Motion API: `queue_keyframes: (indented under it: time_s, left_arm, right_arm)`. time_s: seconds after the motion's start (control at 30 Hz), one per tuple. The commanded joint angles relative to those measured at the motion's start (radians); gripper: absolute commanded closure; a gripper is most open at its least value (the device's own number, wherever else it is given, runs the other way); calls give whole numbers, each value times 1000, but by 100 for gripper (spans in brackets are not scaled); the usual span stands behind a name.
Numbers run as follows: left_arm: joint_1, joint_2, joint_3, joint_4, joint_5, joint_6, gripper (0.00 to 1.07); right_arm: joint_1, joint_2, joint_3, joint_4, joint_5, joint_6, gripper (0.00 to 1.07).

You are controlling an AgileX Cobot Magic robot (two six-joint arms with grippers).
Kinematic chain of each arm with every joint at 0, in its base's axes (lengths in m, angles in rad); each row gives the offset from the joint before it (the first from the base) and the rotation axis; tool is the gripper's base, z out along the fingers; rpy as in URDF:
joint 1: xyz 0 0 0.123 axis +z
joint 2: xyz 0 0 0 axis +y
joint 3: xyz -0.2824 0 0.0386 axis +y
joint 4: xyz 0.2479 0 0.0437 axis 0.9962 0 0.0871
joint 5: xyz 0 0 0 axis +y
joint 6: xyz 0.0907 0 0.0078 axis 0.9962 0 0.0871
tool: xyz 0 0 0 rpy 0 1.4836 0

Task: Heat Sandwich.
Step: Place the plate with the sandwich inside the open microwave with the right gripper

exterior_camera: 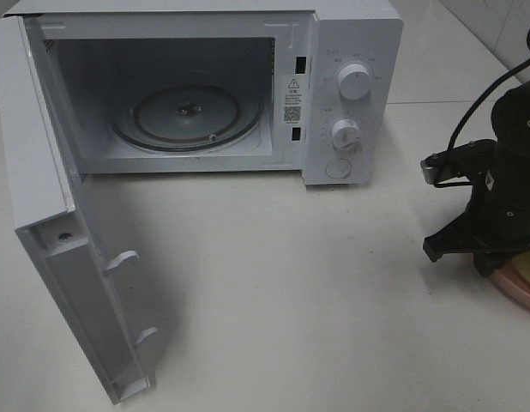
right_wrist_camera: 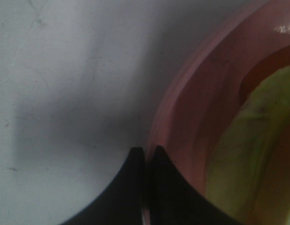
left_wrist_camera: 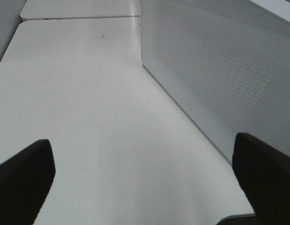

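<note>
The left gripper (left_wrist_camera: 142,159) hangs over bare white table (exterior_camera: 291,300) beside a white perforated panel (left_wrist_camera: 220,70), its fingers (left_wrist_camera: 23,183) spread wide with nothing between them. In the high view the microwave (exterior_camera: 351,34) stands with its door (exterior_camera: 42,172) swung fully open on the left. The cavity holds only the glass turntable (exterior_camera: 153,120), with no food on it. Two dials (exterior_camera: 354,83) sit on the panel to the right of the cavity.

Further right, the right gripper (right_wrist_camera: 146,159) is down at the near rim of the pink plate (right_wrist_camera: 182,117) at the table's right edge. Its fingers are pressed together, and the rim appears to run straight into the thin slit between them, so I judge it a pinch on the plate's edge.

The sandwich (right_wrist_camera: 248,140) lies on that plate, well apart from the microwave. Only its pale green-yellow filling and a strip of orange crust show.

The sandwich is likely soft, light and easy to crush or pull apart, so the stiff plate is the better thing to hold. A rim grip leaves the load off to one side, and the smooth plate could tilt and let the sandwich slide, so it calls for a level, slow carry
</note>
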Motion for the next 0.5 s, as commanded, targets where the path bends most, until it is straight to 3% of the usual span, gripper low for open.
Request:
queue_keyframes:
  time_s: [0.03, 0.5]
  left_arm:
    - [2, -26, 3, 1, -3, 0, 9]
    - [2, -26, 3, 1, -3, 0, 9]
  right_arm:
    - [0, 3, -3, -25, 31, 28, 107]
    - [85, 3, -5, -188, 122, 188, 107]
